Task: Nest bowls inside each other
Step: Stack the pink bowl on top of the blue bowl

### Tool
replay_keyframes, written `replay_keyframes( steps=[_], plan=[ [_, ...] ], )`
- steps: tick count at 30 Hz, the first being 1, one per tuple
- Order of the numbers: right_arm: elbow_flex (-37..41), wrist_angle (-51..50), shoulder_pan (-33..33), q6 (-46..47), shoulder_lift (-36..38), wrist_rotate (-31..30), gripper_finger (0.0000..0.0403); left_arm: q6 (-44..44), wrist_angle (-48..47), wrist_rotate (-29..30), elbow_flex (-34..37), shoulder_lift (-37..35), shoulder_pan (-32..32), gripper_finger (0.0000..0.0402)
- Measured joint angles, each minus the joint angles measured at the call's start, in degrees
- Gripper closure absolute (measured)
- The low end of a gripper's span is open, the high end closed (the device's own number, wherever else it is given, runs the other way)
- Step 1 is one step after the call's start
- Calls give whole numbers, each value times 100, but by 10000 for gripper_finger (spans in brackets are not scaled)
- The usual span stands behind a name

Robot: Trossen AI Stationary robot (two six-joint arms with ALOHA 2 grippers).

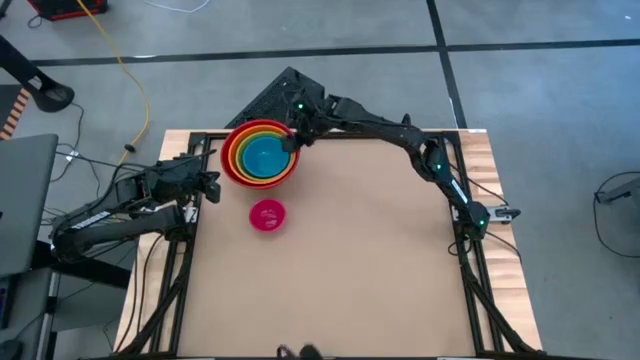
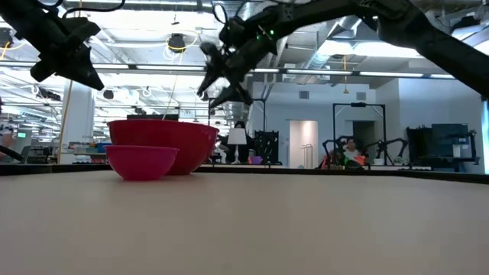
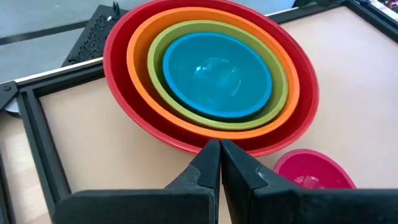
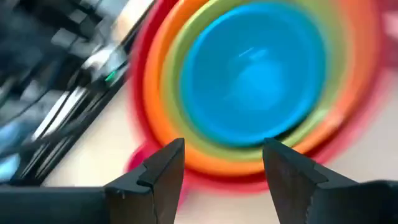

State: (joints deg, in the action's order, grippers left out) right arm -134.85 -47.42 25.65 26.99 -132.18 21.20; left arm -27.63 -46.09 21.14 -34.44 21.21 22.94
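Four bowls sit nested in the upper left of the high view – red bowl [image 1: 229,160] outermost, then orange bowl [image 1: 241,147], green bowl [image 1: 250,176], blue bowl [image 1: 265,157]. The pink bowl [image 1: 267,216] stands alone just below the stack. The right gripper [image 1: 296,138] hovers at the stack's upper right rim, fingers spread and empty. The left gripper [image 1: 207,186] waits at the table's left edge – fingers pressed together.

four bowls [image 1: 262,155] nested, smallest bowl [image 1: 267,216] beside
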Motion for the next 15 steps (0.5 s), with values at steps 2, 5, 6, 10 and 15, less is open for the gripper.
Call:
replay_keyframes(
  steps=[2,5,6,10,15],
  plan=[
    [-1,-292,-195,-161,77,166,183,-6,12,-58,0,0,0,402],
    [2,-865,-600,-425,169,134,185,-2,16,-212,0,0,0,401],
    [2,-1026,-746,-464,188,85,187,-1,15,-269,0,0,0,402],
    [2,-1253,-1371,-441,127,-385,191,131,79,-503,0,0,0,401],
    [48,-1022,-1965,171,-17,-1783,195,335,161,-905,0,0,-2,401]
  ],
)
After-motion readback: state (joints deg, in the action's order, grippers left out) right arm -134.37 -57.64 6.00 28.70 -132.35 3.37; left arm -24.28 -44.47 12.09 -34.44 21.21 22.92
